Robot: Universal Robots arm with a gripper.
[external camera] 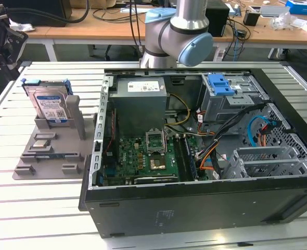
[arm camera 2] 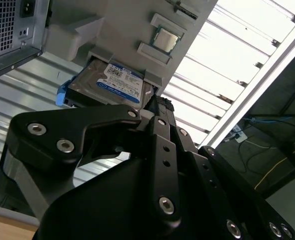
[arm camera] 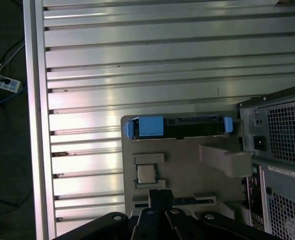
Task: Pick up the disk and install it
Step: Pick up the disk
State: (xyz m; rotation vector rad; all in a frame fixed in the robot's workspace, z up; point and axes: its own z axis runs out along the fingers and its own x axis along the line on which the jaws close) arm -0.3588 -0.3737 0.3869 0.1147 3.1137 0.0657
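Black end effector [arm camera 2: 147,111], seemingly well above upright disk [arm camera 2: 112,83]

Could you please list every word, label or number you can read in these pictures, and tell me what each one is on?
No text can be read with confidence.
White-and-blue label on the disk: print too small to read.
White label on top of the power supply: print too small to read.
Small sticker on the near wall of the computer case: cannot be made out.
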